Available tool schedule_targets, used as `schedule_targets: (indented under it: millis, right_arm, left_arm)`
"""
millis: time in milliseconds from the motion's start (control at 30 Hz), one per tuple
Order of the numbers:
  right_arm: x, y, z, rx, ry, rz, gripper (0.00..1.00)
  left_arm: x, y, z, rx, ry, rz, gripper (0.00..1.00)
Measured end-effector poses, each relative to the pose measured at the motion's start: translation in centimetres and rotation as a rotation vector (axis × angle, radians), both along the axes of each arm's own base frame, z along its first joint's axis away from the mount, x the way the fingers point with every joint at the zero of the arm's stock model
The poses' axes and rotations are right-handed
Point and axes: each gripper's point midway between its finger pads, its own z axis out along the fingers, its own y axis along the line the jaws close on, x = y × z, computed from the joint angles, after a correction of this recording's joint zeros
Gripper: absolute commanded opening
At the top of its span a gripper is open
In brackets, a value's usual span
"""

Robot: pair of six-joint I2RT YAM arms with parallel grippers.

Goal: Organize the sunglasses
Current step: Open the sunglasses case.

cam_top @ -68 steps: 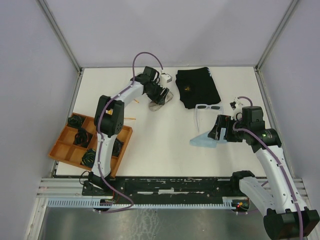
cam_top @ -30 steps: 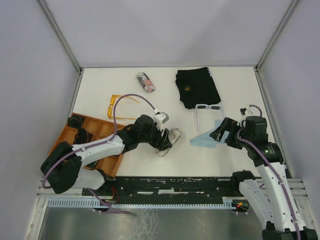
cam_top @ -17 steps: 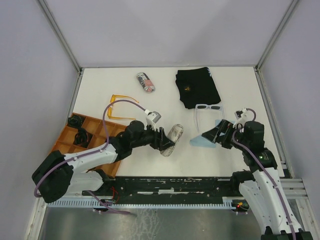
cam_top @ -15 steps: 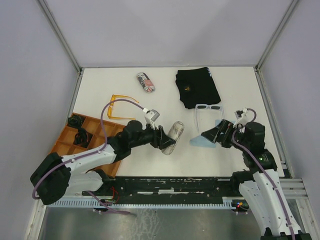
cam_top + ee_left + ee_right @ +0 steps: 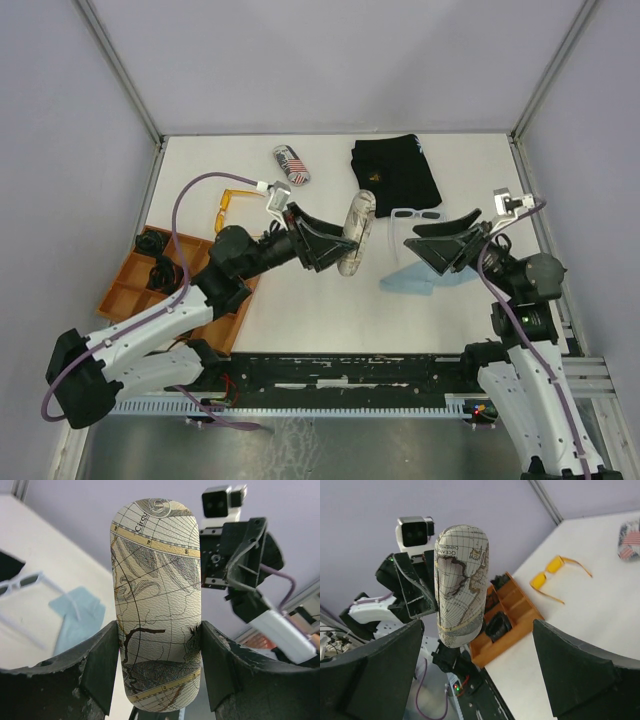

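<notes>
Left fingers (image 5: 97, 667): clamped on the map-print glasses case (image 5: 157, 610), one finger on each long side, gripping its lower half.
Map-print glasses case: lifted off the bench (image 5: 300, 300). It stands on end in both wrist views. In the top view it sits at frame centre, leaning slightly.
Right fingers (image 5: 375, 677): spread wide with nothing between them. They point at the case and are clearly apart from it.
Arm positions: in the top view both arms reach toward frame centre and face each other across the case, left arm from the lower left, right arm from the right.
Orange-amber sunglasses (image 5: 229, 204): on the bench, left of centre in the top view, arms unfolded. Partly hidden there by the left arm's cable; shown whole in the right wrist view.
White sunglasses (image 5: 416, 215): on the bench right of centre, dark lenses, arms unfolded, just above the right fingers in the top view.
Light blue cloth (image 5: 413, 283): flat on the bench, just below the white sunglasses. Whether the two touch, I cannot tell.
Flag-print glasses case (image 5: 291, 164): on the bench, upper centre, well apart from both arms.
Black cloth (image 5: 395, 175): upper right of centre, just above the white sunglasses.
Orange tray (image 5: 127, 297): lower left, at the bench edge. Dark items sit in several compartments, too small to identify.
</notes>
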Motion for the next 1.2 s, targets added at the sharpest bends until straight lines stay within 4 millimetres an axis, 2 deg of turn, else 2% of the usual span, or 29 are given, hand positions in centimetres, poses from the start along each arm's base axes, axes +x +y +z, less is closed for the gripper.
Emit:
schedule_targets:
  millis: [100,233,333,500,633,800,1033,1200]
  right_arm:
    - [-0.4,0.2,3.8,0.056,-0.105,0.032,0.99]
    - [-0.8,0.6,7.7,0.117,-0.202,0.076,0.99]
    - [-0.9,1.2,9.5,0.153,-0.239,0.107,0.99]
    - [-1.2,3.2,11.3,0.192,-0.27,0.17,0.99]
    - [-1.9,5.5,12.2,0.198,-0.293,0.231,0.99]
    - [-2.0,7.8,11.9,0.179,-0.295,0.273,0.99]
    - [-1.7,9.2,10.8,0.142,-0.286,0.276,0.98]
    - [-1.9,9.9,10.7,0.136,-0.29,0.298,0.94]
  left_arm:
    - [-0.5,0.4,3.7,-0.078,-0.049,-0.005,0.03]
    - [-1.1,0.9,6.8,-0.161,-0.088,-0.014,0.03]
    - [-1.4,1.0,8.0,-0.189,-0.098,-0.026,0.03]
    - [-1.7,1.3,9.7,-0.227,-0.113,-0.034,0.03]
    - [-1.8,1.4,10.4,-0.245,-0.127,-0.035,0.03]
    - [-2.0,1.5,11.3,-0.266,-0.138,-0.04,0.03]
    - [-2.5,1.7,12.5,-0.289,-0.155,-0.06,0.03]
    - [-2.6,1.4,12.4,-0.288,-0.156,-0.074,0.03]
